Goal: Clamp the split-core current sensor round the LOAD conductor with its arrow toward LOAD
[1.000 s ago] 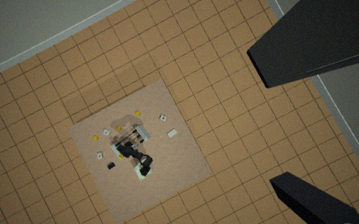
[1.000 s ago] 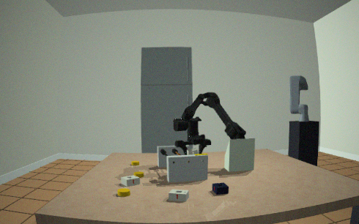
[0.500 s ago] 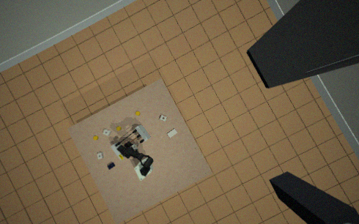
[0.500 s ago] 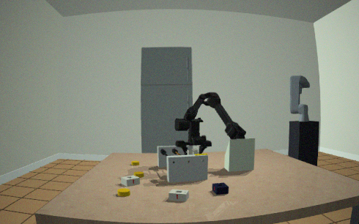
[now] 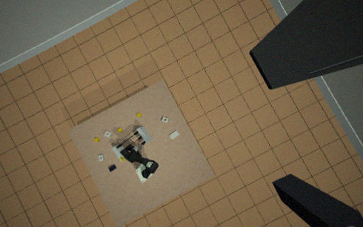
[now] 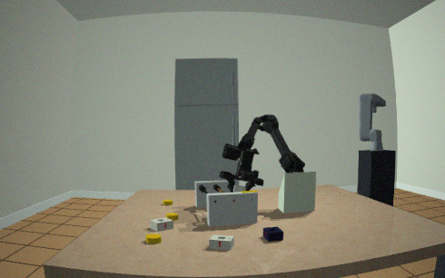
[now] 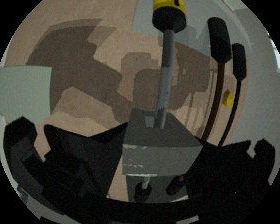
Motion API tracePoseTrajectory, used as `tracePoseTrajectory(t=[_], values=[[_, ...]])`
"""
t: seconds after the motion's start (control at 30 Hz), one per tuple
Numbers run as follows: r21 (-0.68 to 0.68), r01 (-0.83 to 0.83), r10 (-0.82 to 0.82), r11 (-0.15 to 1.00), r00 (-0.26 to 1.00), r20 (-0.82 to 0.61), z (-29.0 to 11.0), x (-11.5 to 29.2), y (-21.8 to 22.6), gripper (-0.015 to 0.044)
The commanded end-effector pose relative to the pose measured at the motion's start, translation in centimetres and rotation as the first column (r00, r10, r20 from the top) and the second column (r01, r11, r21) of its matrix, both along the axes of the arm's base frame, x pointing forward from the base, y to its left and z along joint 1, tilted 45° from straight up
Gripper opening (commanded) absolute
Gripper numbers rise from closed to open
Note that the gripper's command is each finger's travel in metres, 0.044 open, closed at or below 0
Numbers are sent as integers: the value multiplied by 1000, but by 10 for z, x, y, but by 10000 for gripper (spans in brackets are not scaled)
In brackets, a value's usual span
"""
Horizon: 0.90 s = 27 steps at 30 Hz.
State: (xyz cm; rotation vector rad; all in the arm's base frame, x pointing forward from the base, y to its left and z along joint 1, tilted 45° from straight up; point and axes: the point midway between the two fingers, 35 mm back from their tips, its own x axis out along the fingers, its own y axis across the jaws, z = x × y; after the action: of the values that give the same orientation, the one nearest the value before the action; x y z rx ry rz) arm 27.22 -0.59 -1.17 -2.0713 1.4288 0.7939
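The grey block-shaped sensor [image 7: 161, 156] sits around the grey conductor [image 7: 166, 75], which runs through it. Its two halves look close together; I cannot tell whether it is latched. My gripper [image 7: 151, 128] [image 6: 240, 188] is shut on the sensor, one dark finger on each side, between the two upright panels. In the exterior view the front panel hides the sensor. A yellow marker [image 7: 169, 6] [image 6: 249, 192] [image 5: 122, 159] stands at one end of this conductor; its lettering is not readable. No arrow on the sensor can be made out.
Two dark-ended conductors [image 7: 216, 95] [image 7: 234, 100] run to the right in the wrist view. The front panel [image 6: 232, 210] and rear panel [image 6: 200, 200] hold them. White boxes [image 6: 162, 224] [image 6: 221, 243], a dark blue box [image 6: 272, 233] and yellow discs [image 6: 172, 216] [image 6: 153, 238] lie around. The arm stands on a pale green block [image 6: 300, 193].
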Motion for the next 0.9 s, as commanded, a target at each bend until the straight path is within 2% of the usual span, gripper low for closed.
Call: tracePoseTrajectory(t=[0.0,0.23,0.73,0.87], values=[[-2,-4,4,1000,1000,3,2,1,1,0],[-37,100,-103,994,990,-99,2,2,1,0],[-40,101,-104,994,989,-103,-2,3,-4,0],[-37,105,-108,994,990,-96,1,3,-1,105]])
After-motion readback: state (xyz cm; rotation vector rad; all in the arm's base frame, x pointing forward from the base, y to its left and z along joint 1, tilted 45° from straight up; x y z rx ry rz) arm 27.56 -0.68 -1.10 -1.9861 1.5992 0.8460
